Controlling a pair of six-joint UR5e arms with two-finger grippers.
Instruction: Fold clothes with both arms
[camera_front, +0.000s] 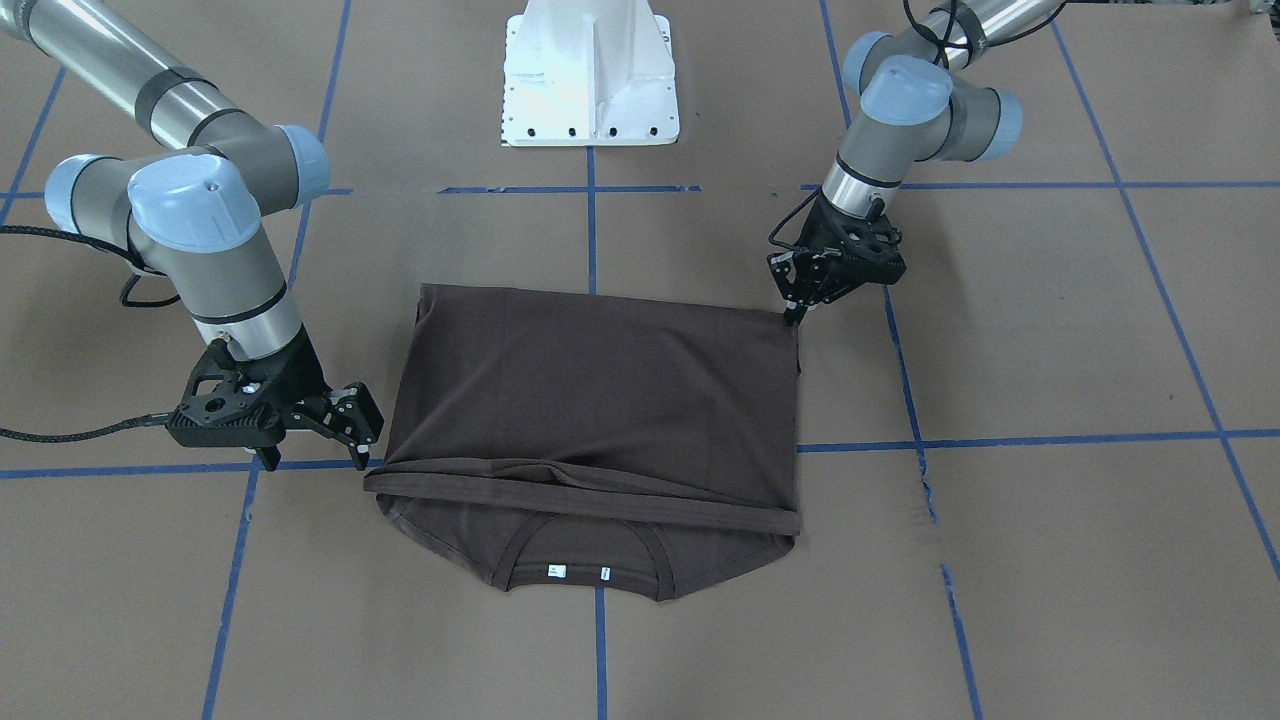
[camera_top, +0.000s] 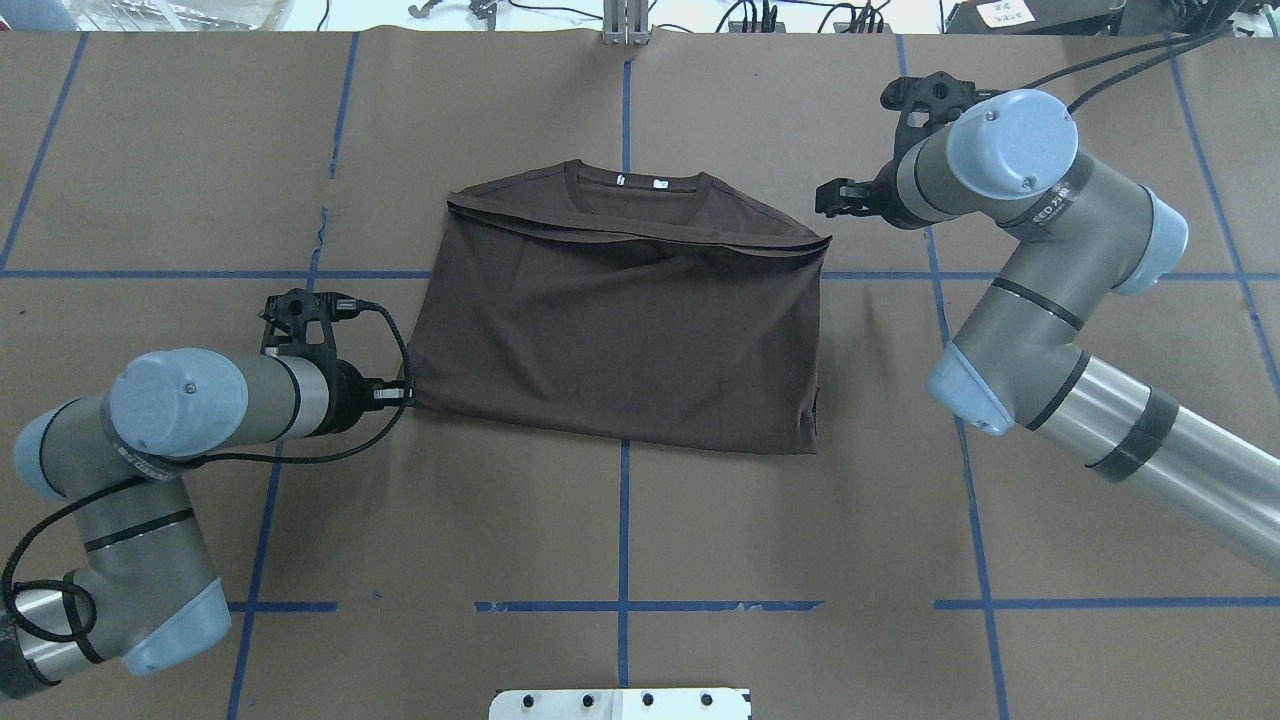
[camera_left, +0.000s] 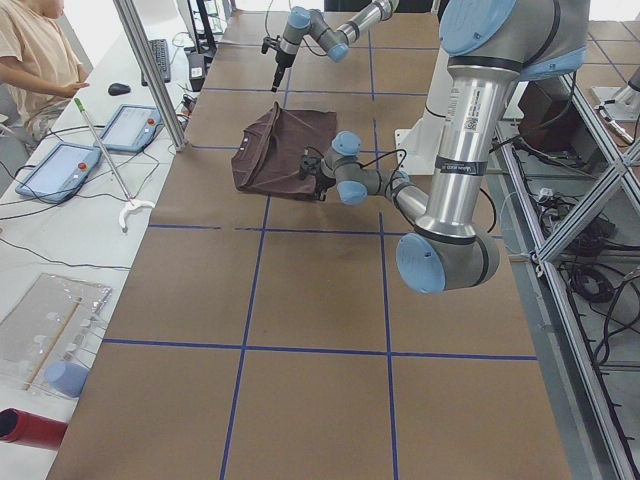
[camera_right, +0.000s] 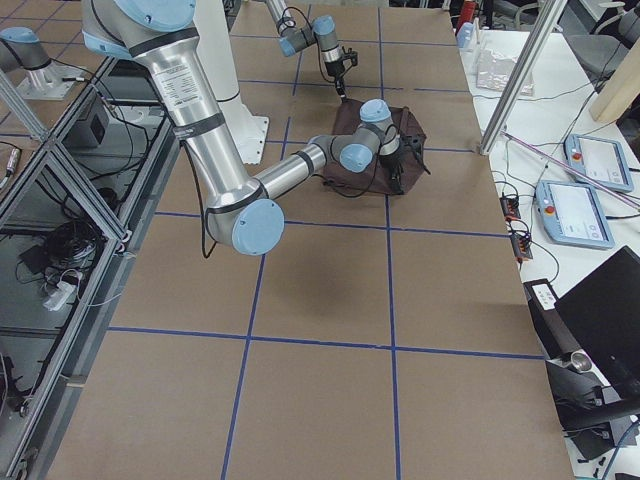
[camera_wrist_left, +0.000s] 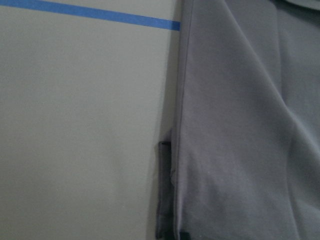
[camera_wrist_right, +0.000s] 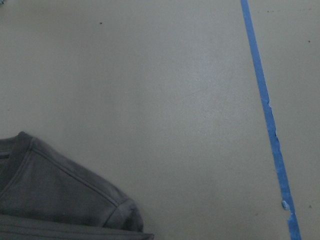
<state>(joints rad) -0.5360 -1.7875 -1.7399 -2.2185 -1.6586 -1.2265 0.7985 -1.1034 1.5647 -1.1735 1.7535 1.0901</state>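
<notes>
The dark brown T-shirt (camera_front: 600, 400) (camera_top: 620, 330) lies on the brown table, folded in half. Its hem is laid up just short of the collar (camera_front: 580, 560), where two white tags show. My left gripper (camera_front: 795, 315) (camera_top: 405, 393) is down at the folded edge's corner on the robot's side, its fingers closed together on the cloth there. The left wrist view shows that side edge of the shirt (camera_wrist_left: 240, 125) and a dark fingertip at the bottom. My right gripper (camera_front: 367, 448) (camera_top: 820, 198) stands open just beside the hem's corner, holding nothing. A rounded shirt corner (camera_wrist_right: 55, 200) shows in the right wrist view.
The white pedestal base (camera_front: 590, 75) (camera_top: 620, 703) stands at the robot's side of the table. Blue tape lines (camera_top: 624, 520) grid the brown surface. Beyond the far edge are tablets (camera_left: 130, 125), a metal post (camera_left: 150, 70) and a seated person (camera_left: 30, 50).
</notes>
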